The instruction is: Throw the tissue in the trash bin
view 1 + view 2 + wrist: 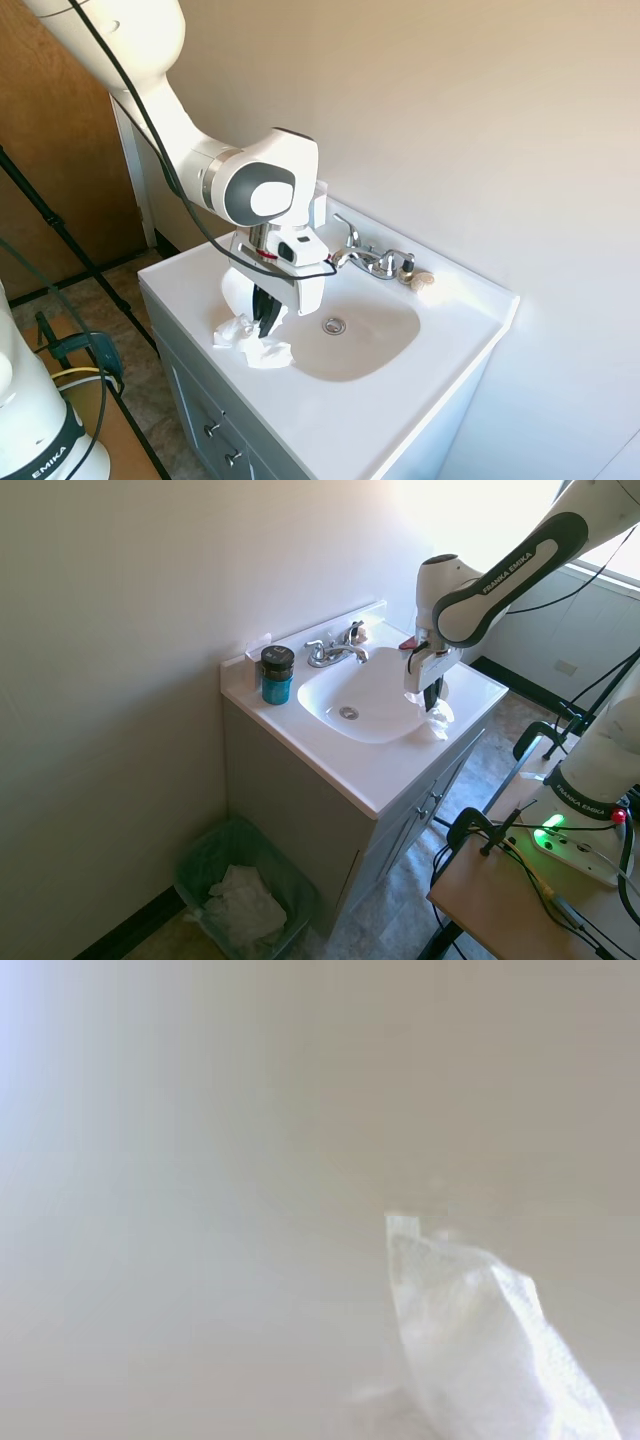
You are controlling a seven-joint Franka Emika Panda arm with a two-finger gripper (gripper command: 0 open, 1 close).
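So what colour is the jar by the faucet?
The jar is teal with a dark lid, clearest in the second exterior view.

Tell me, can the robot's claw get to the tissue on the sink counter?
Yes, it looks so. The gripper is already down on the tissue at the front edge of the vanity top, fingers closed on it. Nothing blocks it.

One tissue (250, 340), one trash bin (205, 860), one jar (277, 674)
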